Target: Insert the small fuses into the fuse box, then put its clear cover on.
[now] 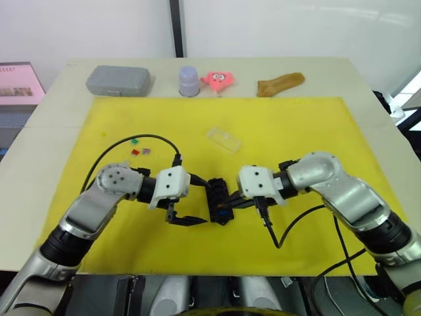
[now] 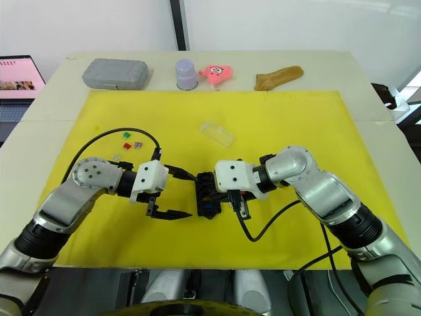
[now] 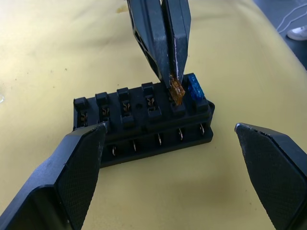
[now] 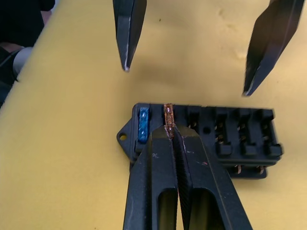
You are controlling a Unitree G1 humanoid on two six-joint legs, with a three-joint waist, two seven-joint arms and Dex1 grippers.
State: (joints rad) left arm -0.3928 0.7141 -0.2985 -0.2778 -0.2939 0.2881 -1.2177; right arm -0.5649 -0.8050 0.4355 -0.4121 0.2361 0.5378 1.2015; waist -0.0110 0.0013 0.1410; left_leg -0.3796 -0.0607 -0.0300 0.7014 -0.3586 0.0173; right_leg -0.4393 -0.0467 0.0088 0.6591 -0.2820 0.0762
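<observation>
Centrally, yellow mat on beige table; right gripper pinching amber fuse, left gripper wide.

Beige table, yellow mat, white wall

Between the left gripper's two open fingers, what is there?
In the left wrist view, the fuse box lies between the left gripper's open fingers; the right gripper presses an amber fuse into it.
</observation>
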